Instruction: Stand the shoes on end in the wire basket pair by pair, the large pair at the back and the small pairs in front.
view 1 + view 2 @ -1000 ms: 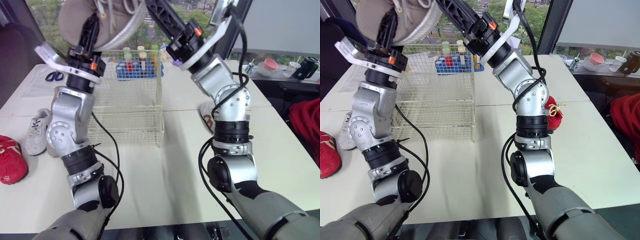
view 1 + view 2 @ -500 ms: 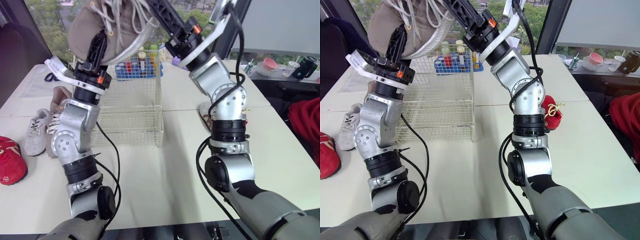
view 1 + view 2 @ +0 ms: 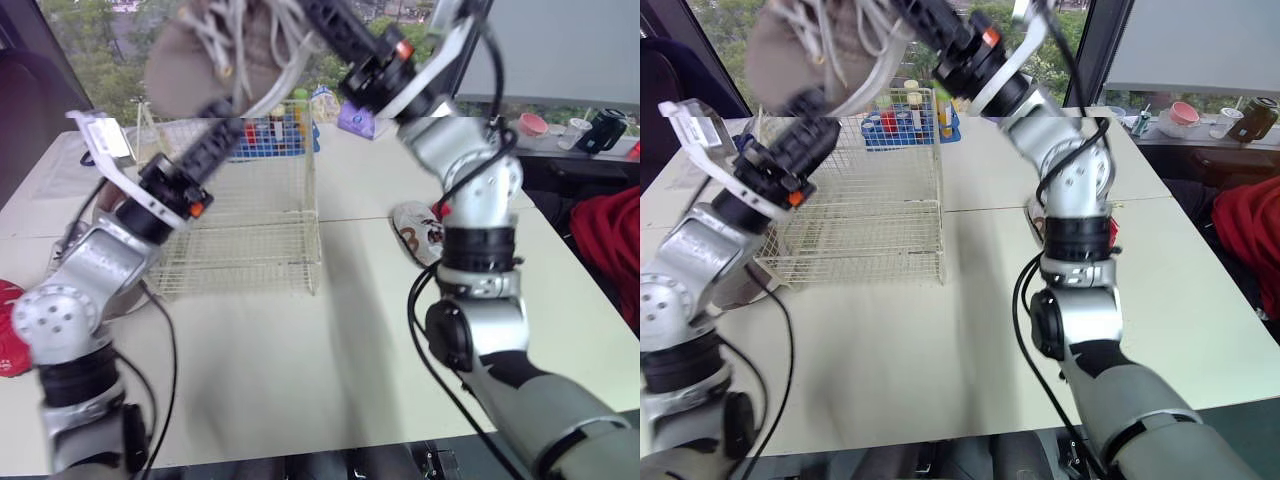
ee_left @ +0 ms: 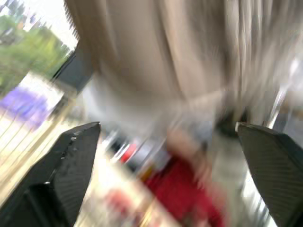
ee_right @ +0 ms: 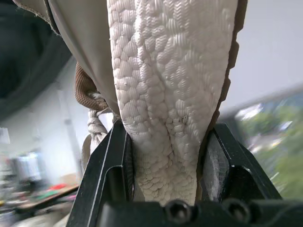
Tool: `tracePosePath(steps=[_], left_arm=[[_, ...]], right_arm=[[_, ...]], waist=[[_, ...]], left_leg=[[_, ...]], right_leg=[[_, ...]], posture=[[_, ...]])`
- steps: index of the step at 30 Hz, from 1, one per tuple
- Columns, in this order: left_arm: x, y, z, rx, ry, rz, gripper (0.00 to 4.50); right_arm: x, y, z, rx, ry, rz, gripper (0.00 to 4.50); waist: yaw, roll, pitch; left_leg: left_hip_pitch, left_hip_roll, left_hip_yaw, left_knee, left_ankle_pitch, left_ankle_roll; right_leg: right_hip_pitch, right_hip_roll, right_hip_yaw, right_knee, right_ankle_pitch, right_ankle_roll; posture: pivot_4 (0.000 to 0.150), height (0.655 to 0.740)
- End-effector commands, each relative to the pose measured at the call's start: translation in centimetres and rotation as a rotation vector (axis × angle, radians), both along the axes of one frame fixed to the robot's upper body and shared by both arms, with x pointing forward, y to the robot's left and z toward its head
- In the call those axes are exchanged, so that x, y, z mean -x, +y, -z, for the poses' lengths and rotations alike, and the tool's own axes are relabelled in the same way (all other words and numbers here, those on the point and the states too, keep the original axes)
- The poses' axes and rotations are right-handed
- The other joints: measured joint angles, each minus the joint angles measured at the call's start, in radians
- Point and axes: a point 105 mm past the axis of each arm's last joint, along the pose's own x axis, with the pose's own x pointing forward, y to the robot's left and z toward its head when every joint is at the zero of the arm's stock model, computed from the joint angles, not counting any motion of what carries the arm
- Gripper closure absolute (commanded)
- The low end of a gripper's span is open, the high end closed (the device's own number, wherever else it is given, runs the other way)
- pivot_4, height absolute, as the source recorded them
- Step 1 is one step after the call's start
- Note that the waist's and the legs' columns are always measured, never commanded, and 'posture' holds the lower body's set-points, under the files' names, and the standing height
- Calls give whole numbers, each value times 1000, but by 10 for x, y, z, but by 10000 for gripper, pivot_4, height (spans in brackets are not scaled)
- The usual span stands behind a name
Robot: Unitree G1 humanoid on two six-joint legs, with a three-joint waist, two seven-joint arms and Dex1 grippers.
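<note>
A large tan shoe with a white sole and loose laces hangs high above the wire basket. My right gripper is shut on it, both fingers clamping the white sole. In the eye views that gripper reaches in from the right at the top edge. My left gripper stands open below the shoe and apart from it, over the basket's left side; its fingers are spread wide with nothing between them. The basket looks empty. A small white sneaker lies on the table behind my right arm.
A red shoe lies at the table's far left edge. Behind the basket stand a blue rack of tubes and a purple object. Cups and a black mug sit at the back right, and a red cloth lies beyond the right edge.
My right gripper has shut on the tan shoe's sole. My left gripper has let go of the shoe, opened and dropped down. The camera has shifted too.
</note>
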Motion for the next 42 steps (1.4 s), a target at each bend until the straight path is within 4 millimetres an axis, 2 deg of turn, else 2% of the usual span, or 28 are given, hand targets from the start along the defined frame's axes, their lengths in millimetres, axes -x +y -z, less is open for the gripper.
tracePosePath(steps=[1, 6, 10, 13, 17, 21, 25, 29, 32, 35, 37, 42], left_arm=[[21, 6, -5, -195, -80, -58, 114], [45, 28, 5, -417, -48, -103, 114], [54, 64, 5, -571, -7, -199, 114], [61, 85, 2, -628, 9, -247, 114], [68, 99, -1, -617, 16, -256, 114], [69, 103, 6, -592, 36, -216, 114], [65, 88, 17, -579, 29, -158, 114], [60, 79, 20, -550, 10, -139, 114], [57, 76, 22, -537, 8, -139, 0], [56, 74, 24, -533, 9, -144, 0], [56, 73, 24, -524, 7, -148, 0], [53, 76, 27, -518, 13, -160, 0]], right_arm=[[12, -10, -31, 61, -251, 60, 30354], [-11, 1, -26, 284, -396, 146, 30354], [-22, 16, -7, 469, -462, 150, 30354], [-30, 23, 8, 551, -452, 147, 30354], [-35, 31, 22, 613, -437, 139, 30354], [-36, 44, 34, 662, -389, 73, 30354], [-38, 57, 40, 676, -356, 63, 30354], [-48, 66, 64, 776, -304, 83, 30354], [-58, 68, 79, 842, -268, 151, 15669], [-62, 67, 78, 839, -255, 187, 703], [-64, 61, 69, 810, -252, 220, 703], [-62, 39, 59, 784, -247, 201, 703]], waist=[[-3, 0, 0], [-19, 0, 0], [-31, 2, 1], [-31, 3, 2], [-29, 3, 2], [-30, 3, 2], [-30, 3, 2], [-30, 2, 1], [-31, 2, 1], [-30, 2, 1], [-30, 2, 1], [-28, 2, 1]], left_leg=[[0, 0, 0, -1, 0, 0], [7, 2, 5, -11, 1, -1], [6, 3, 5, -13, 1, -1], [5, 3, 5, -14, 1, -2], [4, 3, 5, -16, 1, -2], [4, 3, 3, -16, 1, -3], [4, 3, 3, -16, 2, -5], [4, 3, 3, -18, 2, -6], [4, 3, 3, -21, 3, -7], [4, 3, 3, -24, 5, -10], [3, 3, 3, -26, 9, -16], [4, 3, 3, -26, 9, -16]], right_leg=[[0, 0, 0, -1, 0, 0], [2, 0, 2, -5, 0, 0], [0, 1, 2, -5, -2, -3], [-1, 3, 2, -7, -2, -3], [-1, 3, 2, -9, -2, -3], [-1, 0, 2, -10, -2, -3], [-1, -1, 2, -10, -2, -3], [-2, -1, 2, -10, -1, -3], [-4, -2, 3, -10, -1, -4], [-5, -2, 3, -10, -1, -4], [-6, -2, 3, -10, -1, -5], [-6, -1, 3, -10, -1, -5]], posture=[[1500, 7400], [1500, 7400], [1500, 7400], [1500, 7400], [1500, 7400], [1500, 7400], [1500, 7400], [1500, 7400], [1500, 7400], [1500, 7400], [1500, 7400], [1500, 7400]])
